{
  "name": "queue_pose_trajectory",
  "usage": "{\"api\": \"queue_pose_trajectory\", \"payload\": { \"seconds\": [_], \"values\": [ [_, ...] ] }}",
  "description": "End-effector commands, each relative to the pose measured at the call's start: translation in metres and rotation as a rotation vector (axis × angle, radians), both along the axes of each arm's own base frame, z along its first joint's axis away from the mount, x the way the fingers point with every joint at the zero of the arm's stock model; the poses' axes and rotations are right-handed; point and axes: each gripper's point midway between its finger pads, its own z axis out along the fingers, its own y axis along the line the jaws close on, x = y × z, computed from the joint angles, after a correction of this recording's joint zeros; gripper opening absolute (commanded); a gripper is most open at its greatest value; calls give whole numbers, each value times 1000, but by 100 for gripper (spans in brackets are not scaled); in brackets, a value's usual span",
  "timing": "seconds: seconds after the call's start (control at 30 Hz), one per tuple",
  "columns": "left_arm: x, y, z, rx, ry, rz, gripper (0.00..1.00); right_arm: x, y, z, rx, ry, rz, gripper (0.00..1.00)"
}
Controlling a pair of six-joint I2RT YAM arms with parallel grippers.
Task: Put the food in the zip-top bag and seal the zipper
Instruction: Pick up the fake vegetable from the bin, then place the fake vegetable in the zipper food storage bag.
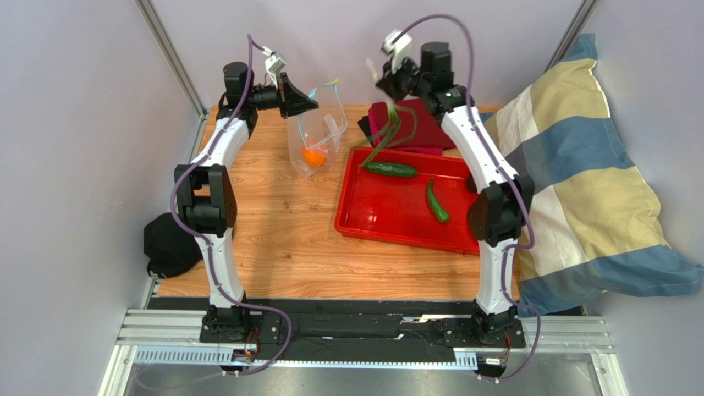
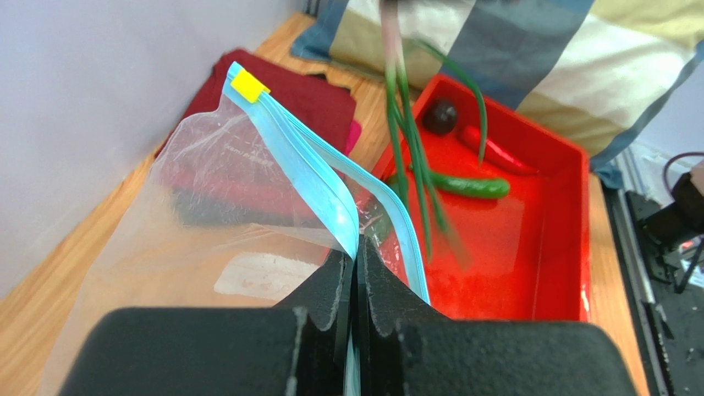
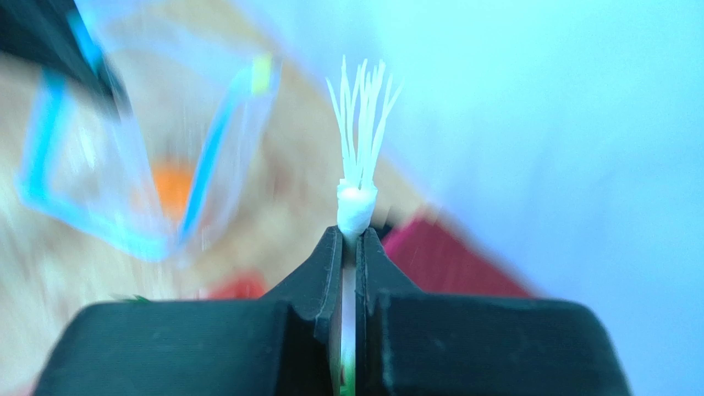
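My left gripper point(image 1: 307, 103) is shut on the bluish zipper point(image 2: 330, 177) of the clear zip-top bag point(image 1: 318, 136) and holds it up with the mouth open. The orange fruit point(image 1: 312, 157) lies inside the bag. My right gripper point(image 1: 387, 78) is shut on the white root end point(image 3: 357, 206) of the green onion point(image 1: 388, 132), which hangs in the air between the bag and the tray. Two long green vegetables point(image 1: 391, 169) point(image 1: 436, 202) lie in the red tray. The left wrist view shows the red chili point(image 2: 496, 151) and the dark round piece point(image 2: 440, 116) in the tray.
The red tray point(image 1: 388, 223) sits right of centre on the wooden table. A dark red cloth point(image 1: 421, 124) lies behind it. A striped pillow point(image 1: 587, 190) leans at the right edge. A black object point(image 1: 169, 243) sits off the table's left edge.
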Motion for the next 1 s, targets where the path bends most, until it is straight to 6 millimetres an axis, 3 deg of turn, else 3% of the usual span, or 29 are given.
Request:
{"api": "queue_pose_trajectory", "payload": {
  "seconds": [0.0, 0.03, 0.1, 0.13, 0.3, 0.4, 0.43, 0.57, 0.6, 0.63, 0.7, 0.73, 0.9, 0.97],
  "values": [
    [-2, -2, 36, -63, -60, -73, 0, -21, 25, 160, 479, -250, 87, 0],
    [0, -1, 40, -70, -93, -78, 0, -27, 27, 187, 556, -320, 123, 0],
    [0, -2, 45, -92, -22, -95, 0, -38, 34, 204, 635, -326, 188, 0],
    [4, -3, 48, -94, -17, -113, 0, -48, 36, 224, 715, -317, 224, 0],
    [-10, -6, 47, -77, 138, -262, 0, -72, 66, 228, 801, -322, 374, 0],
    [-17, -6, 32, -16, 267, -361, 0, -83, 91, 205, 778, -376, 452, 0],
    [-14, -6, 27, -1, 286, -373, 0, -97, 100, 206, 780, -437, 517, 0],
    [-25, -1, 6, 53, 380, -437, 0, -102, 127, 166, 734, -414, 619, 0],
    [-30, 0, 13, 54, 360, -439, 0, -99, 134, 152, 721, -409, 633, 0],
    [-31, 2, 5, 48, 352, -444, 0, -100, 136, 148, 719, -424, 647, 0],
    [-33, 2, 7, 46, 333, -446, 0, -95, 140, 139, 708, -434, 652, 0],
    [-32, 2, 7, 46, 335, -445, 0, -89, 144, 125, 689, -430, 658, 0],
    [-31, 1, 6, 47, 347, -445, 0, -64, 145, 100, 607, -561, 618, 0],
    [-31, 1, 6, 47, 340, -446, 0, -53, 145, 80, 571, -570, 612, 0]
  ]
}}
